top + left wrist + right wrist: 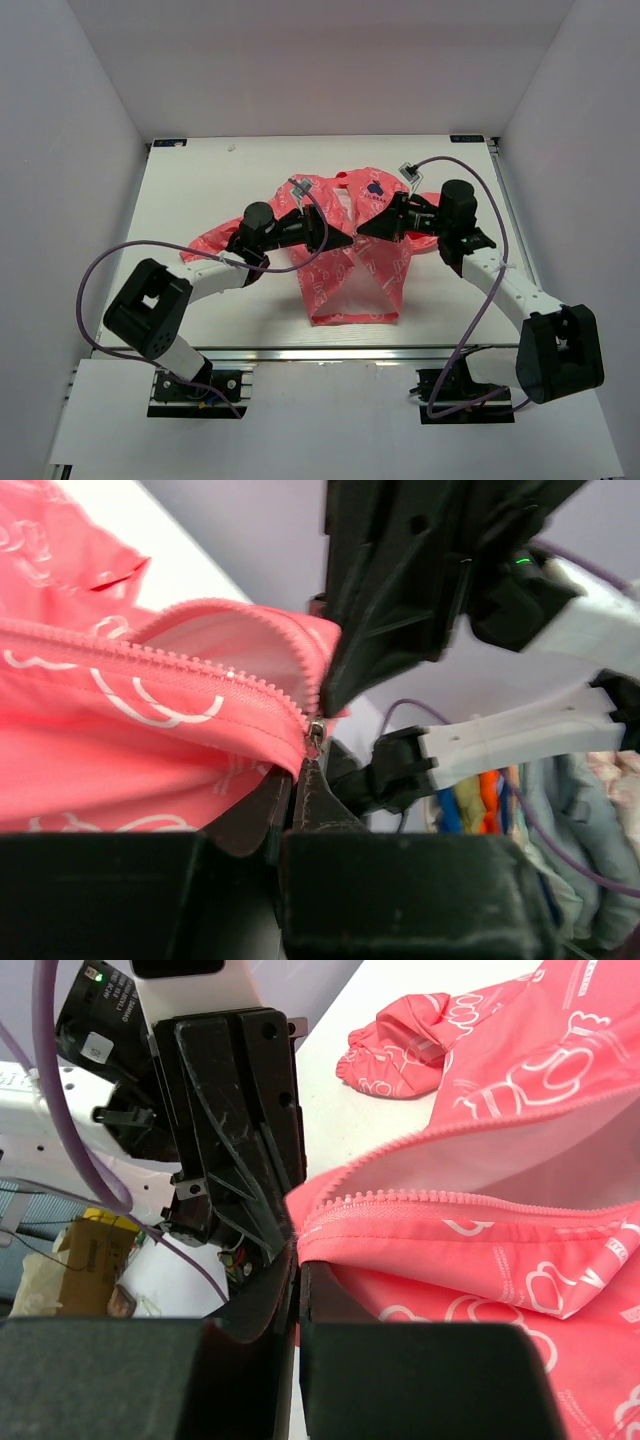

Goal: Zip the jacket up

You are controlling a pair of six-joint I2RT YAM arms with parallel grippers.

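A white flat tabletop point(200, 180) between plain white walls point(60, 150) bears a coral-pink printed fabric jacket point(350, 295); left gripper point(348, 241) and right gripper point(362, 231) each pinch its zipper edge.

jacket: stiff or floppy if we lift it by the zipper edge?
Probably floppy: the jacket lies creased and its sleeve is bunched. Likely light, since the thin fabric drapes from the right gripper pinch. Pushed, it would likely wrinkle, not slide.
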